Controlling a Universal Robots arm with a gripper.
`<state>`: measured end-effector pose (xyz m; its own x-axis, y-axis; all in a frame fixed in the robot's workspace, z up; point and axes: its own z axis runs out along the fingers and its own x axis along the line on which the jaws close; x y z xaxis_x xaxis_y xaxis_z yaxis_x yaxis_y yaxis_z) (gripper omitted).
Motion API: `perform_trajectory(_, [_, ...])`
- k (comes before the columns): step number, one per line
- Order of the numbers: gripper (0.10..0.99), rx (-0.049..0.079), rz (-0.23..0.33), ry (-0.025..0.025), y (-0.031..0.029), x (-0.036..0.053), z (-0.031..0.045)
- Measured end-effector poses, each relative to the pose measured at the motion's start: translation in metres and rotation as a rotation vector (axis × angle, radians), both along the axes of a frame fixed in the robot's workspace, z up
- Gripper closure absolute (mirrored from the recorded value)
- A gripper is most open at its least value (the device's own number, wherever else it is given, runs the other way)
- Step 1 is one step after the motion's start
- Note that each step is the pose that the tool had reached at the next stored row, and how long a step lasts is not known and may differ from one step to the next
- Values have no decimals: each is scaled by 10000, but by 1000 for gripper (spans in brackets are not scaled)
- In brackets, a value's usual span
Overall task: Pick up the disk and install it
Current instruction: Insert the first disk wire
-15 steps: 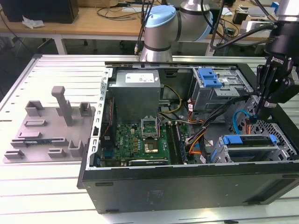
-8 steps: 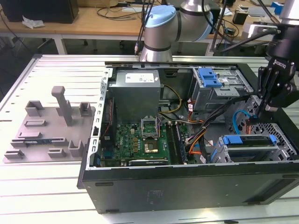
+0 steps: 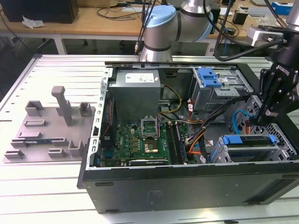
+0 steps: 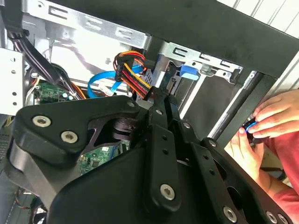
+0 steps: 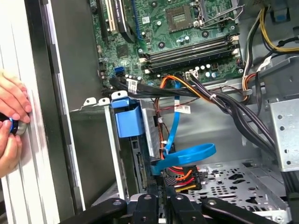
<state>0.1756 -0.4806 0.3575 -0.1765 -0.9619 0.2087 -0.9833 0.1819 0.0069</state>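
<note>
while low inside the computer case (image 3: 187,186), gripper (image 3: 266,114) closed and empty, near the slotted-in disk (image 3: 247,142)

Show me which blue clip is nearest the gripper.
The blue clip on the near drive cage, beside the gripper; the other clip tops the farther cage.

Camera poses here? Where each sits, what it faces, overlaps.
Exterior view: off the arm, facing down into the open computer case; arm and gripper show.
First wrist view: on the arm, facing past the gripper to the motherboard and disk.
Second wrist view: on the arm, over the gripper toward the case wall.
Shared: both wrist views show the blue cable and a person's hands.
</note>
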Motion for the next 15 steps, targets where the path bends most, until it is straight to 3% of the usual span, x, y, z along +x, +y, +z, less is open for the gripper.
perform_trajectory(5, [918,479,234,-10,-96,-24,0])
perform_trajectory(9, [918,732,542,-43,-107,-25,1])
perform_trajectory(15, [918,888,968,-92,-162,-37,0])
